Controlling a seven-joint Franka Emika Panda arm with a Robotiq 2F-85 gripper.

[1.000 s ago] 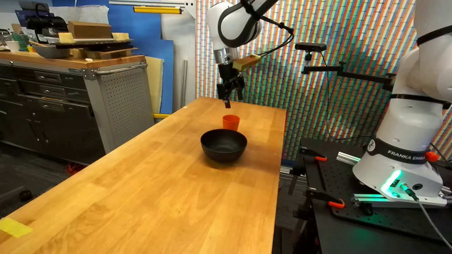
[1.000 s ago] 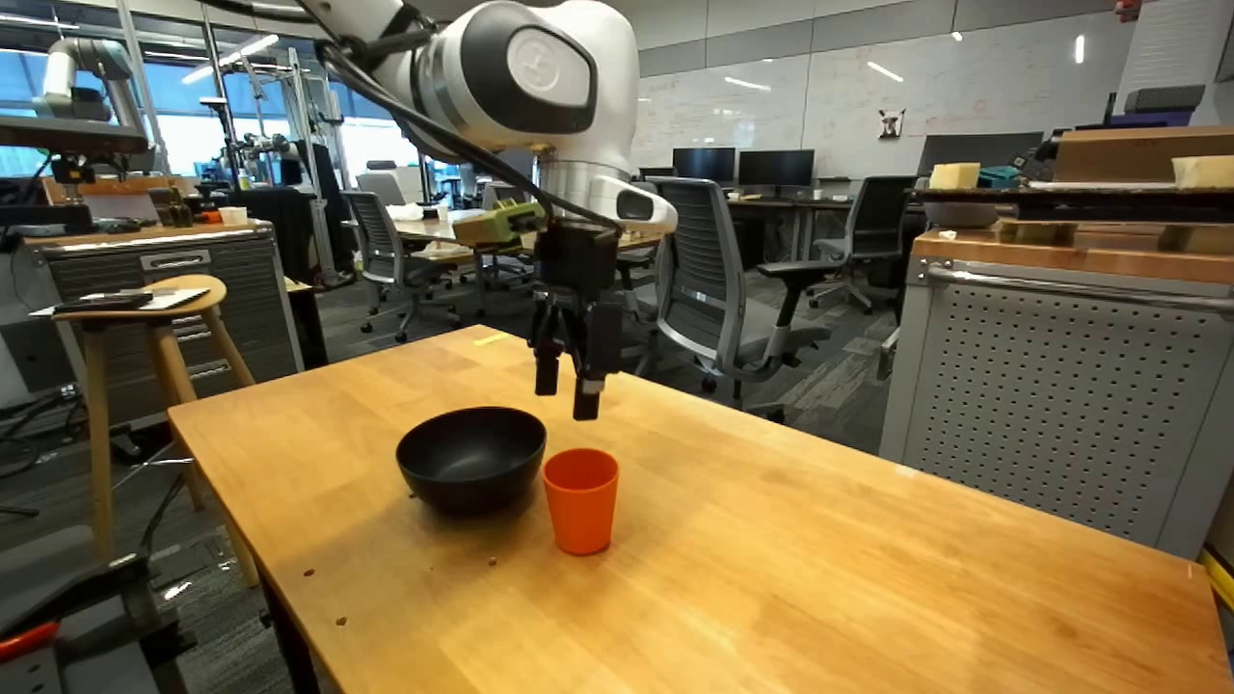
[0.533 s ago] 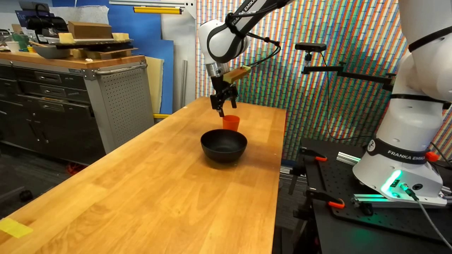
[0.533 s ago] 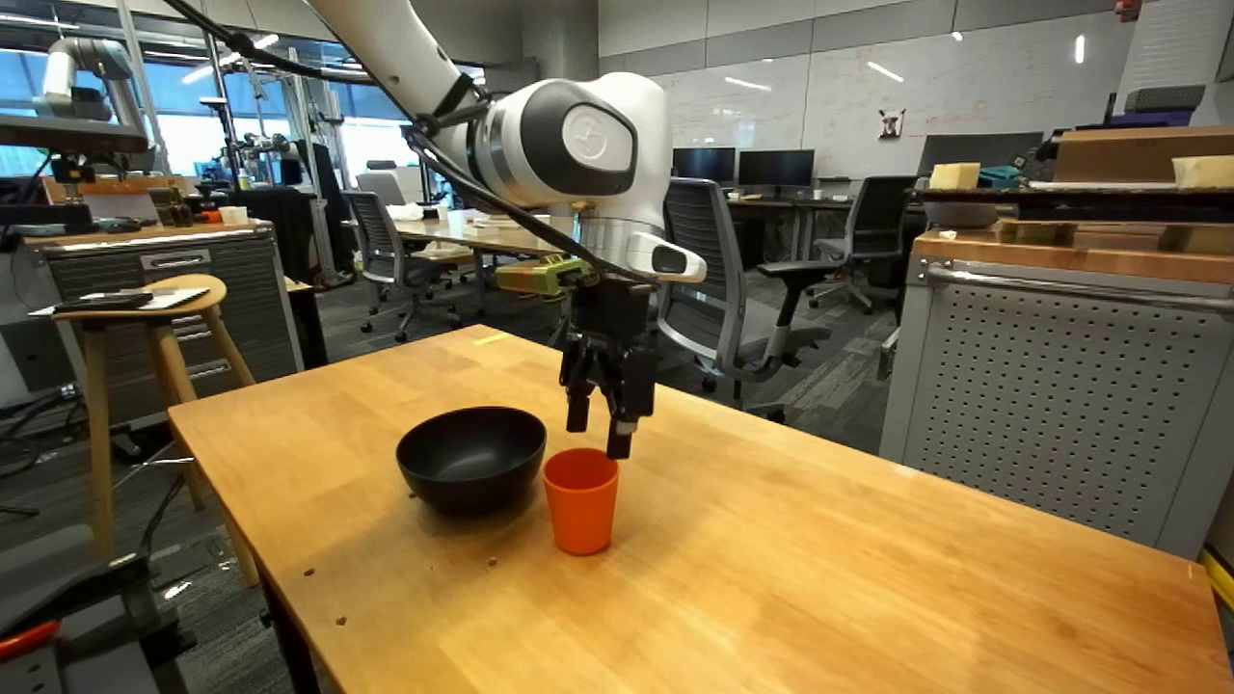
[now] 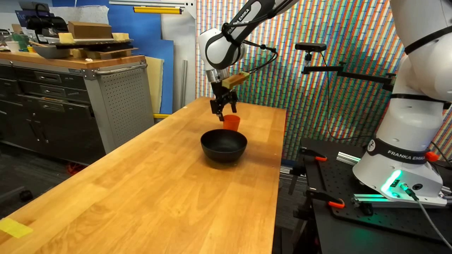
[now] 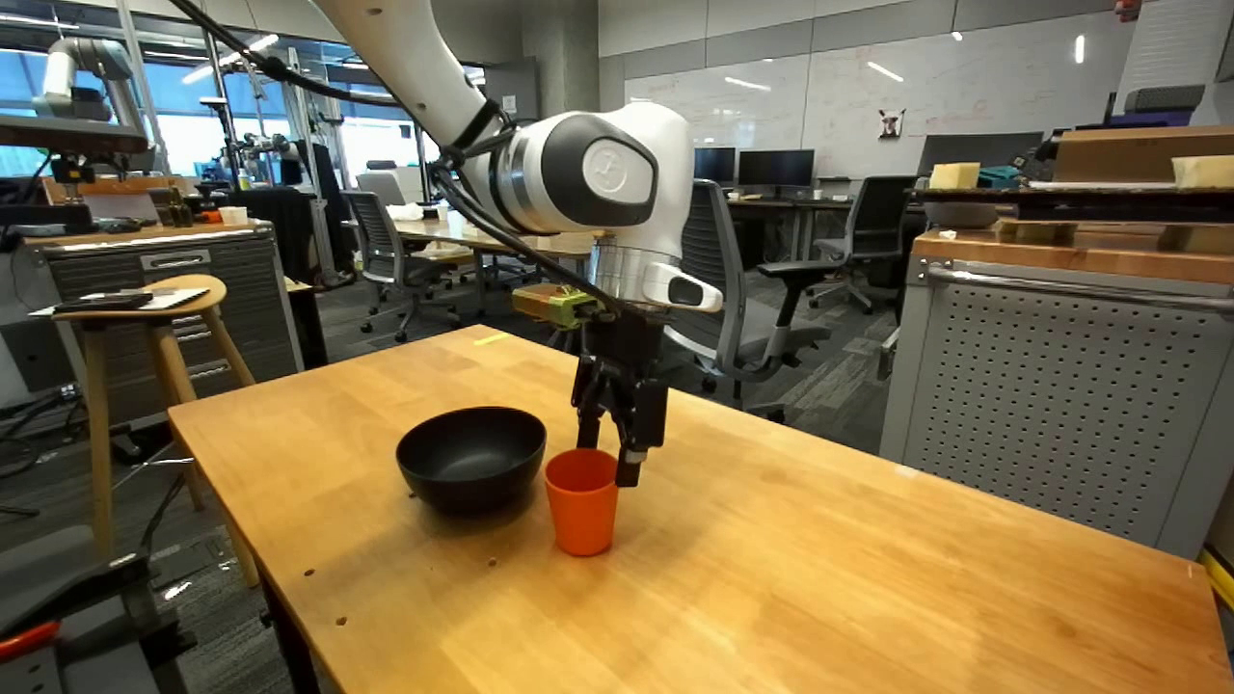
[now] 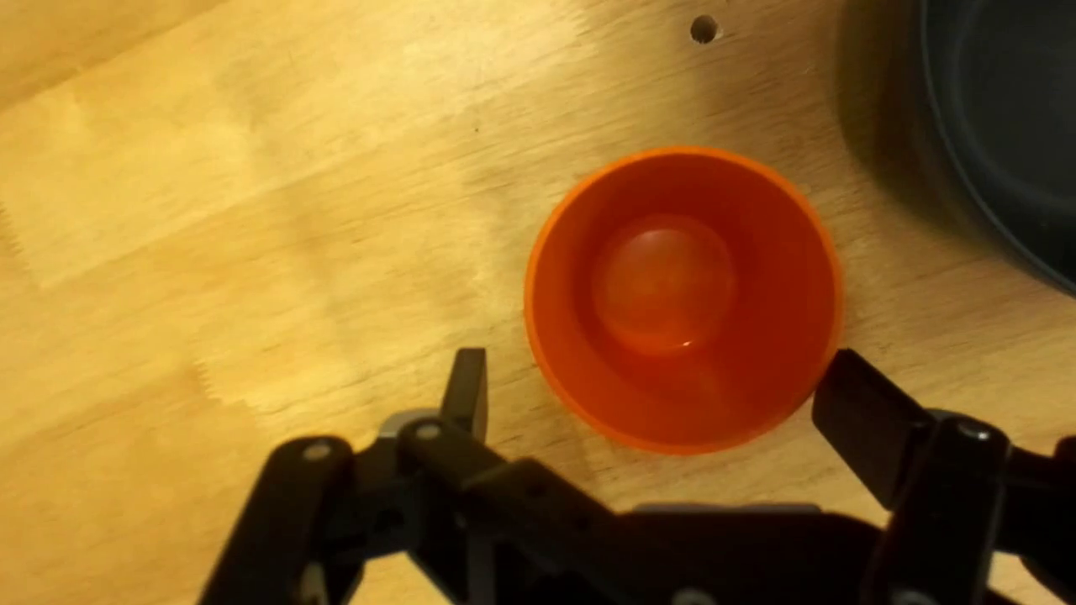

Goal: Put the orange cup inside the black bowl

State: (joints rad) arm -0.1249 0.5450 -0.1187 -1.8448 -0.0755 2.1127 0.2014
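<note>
Yellow tape [image 5: 16, 227] lies on the counter [image 5: 169, 197], close to its edge. In an exterior view, a brown box [image 5: 90, 30] sits above a dark cabinet [image 5: 60, 123] with a perforated panel [image 5: 123, 102], and a striped, many-coloured backdrop [image 5: 353, 31] rises past the counter. In an exterior view, a wooden stool [image 6: 213, 292] bears a white sheet [image 6: 181, 300], and beyond the counter stand an office chair [image 6: 718, 255] and two monitors [image 6: 776, 168].
</note>
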